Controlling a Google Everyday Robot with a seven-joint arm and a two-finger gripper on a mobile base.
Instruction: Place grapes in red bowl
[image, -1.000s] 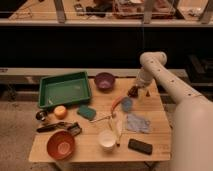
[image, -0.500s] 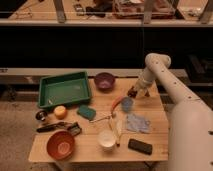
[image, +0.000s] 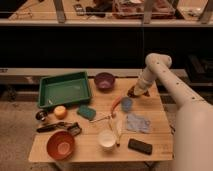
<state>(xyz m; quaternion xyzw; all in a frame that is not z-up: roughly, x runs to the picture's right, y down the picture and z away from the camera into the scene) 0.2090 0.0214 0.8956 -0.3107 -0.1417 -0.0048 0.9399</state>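
Since a second ago the arm (image: 167, 82) has stayed low at the table's (image: 90, 150) far right side, and the gripper (image: 136, 92) has closed by the grapes (image: 132, 93), which sit at its tip, not yet lifted. Grasp, carry and release remain. The red bowl (image: 61, 145) holds no grapes and stands well apart, at the near left corner.
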